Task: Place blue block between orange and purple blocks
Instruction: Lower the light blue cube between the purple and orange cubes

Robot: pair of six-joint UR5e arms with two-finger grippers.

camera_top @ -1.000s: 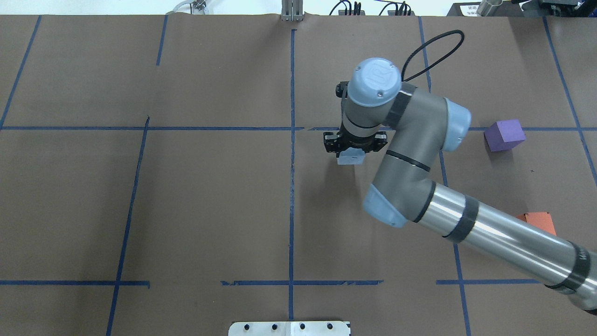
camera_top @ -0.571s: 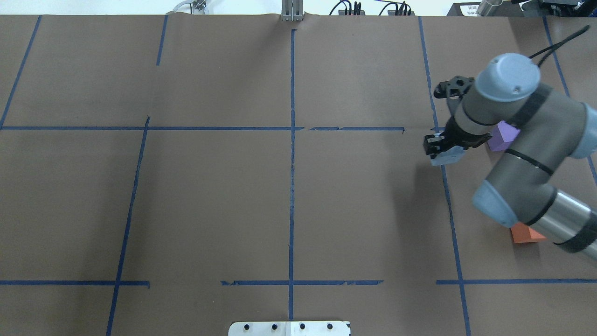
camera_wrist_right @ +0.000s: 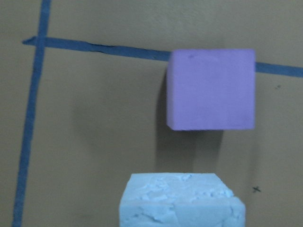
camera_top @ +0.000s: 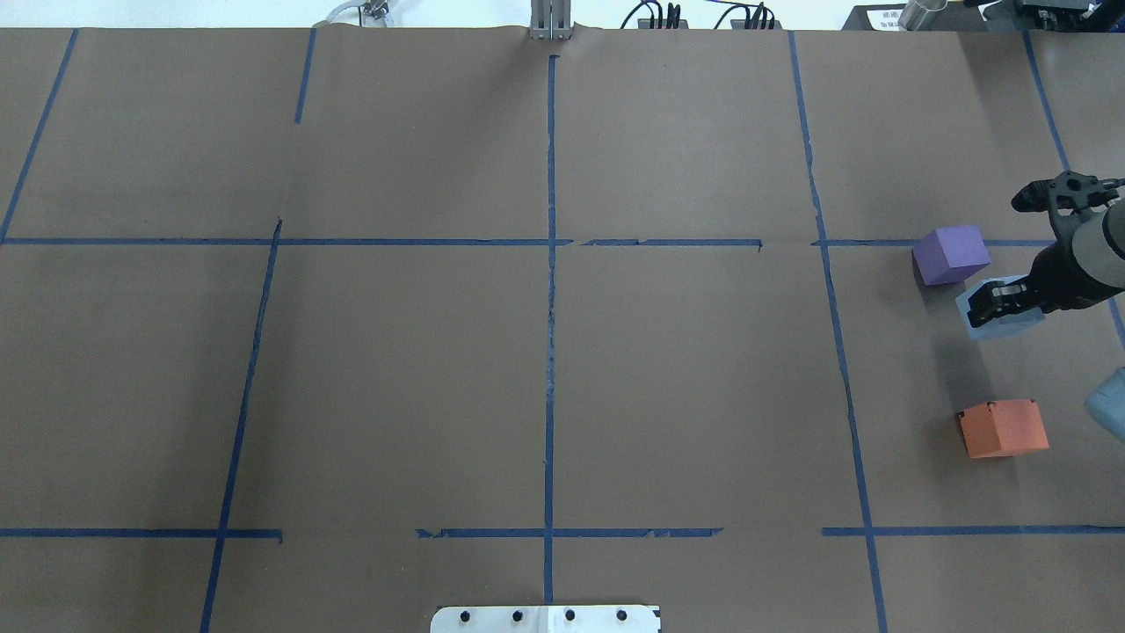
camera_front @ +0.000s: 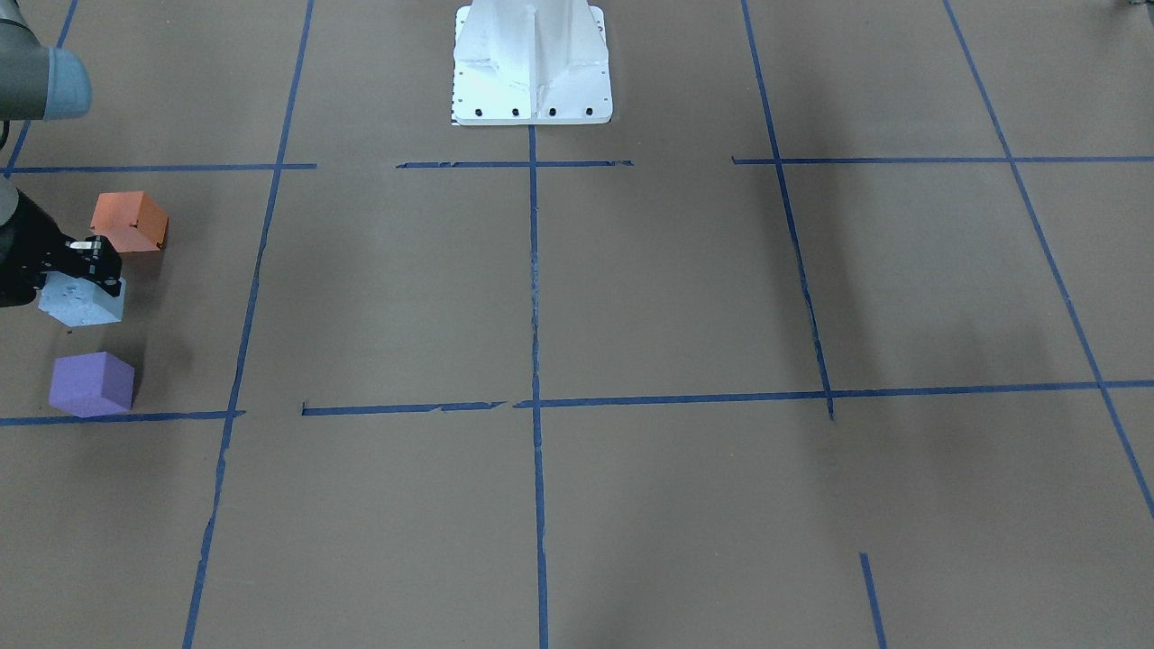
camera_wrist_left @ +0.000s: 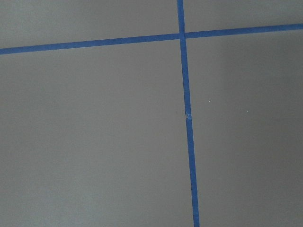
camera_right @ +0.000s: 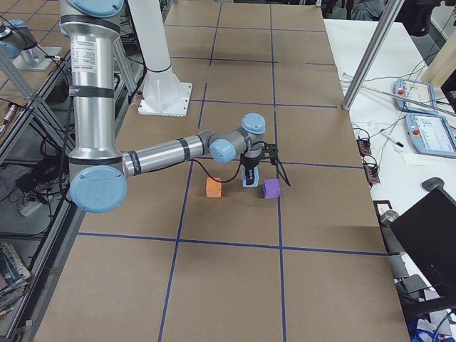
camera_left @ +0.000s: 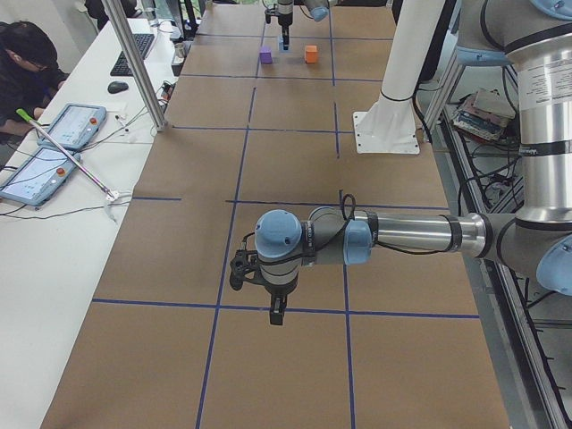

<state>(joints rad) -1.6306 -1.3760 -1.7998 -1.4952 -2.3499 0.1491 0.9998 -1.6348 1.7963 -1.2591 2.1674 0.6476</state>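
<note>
— Where was the blue block point(camera_top: 1000, 331)?
— Clamped in the right gripper point(camera_top: 1004, 308), between the purple block point(camera_top: 951, 254) and the orange block point(camera_top: 1003, 428), touching neither.
— The left gripper point(camera_left: 278, 311)?
— Couldn't tell, spread or closed.

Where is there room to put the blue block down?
The bare paper between the purple block and the orange block is free, wider on the orange side. It is tight beside the purple block, where the right end effector holds the blue block.
</note>
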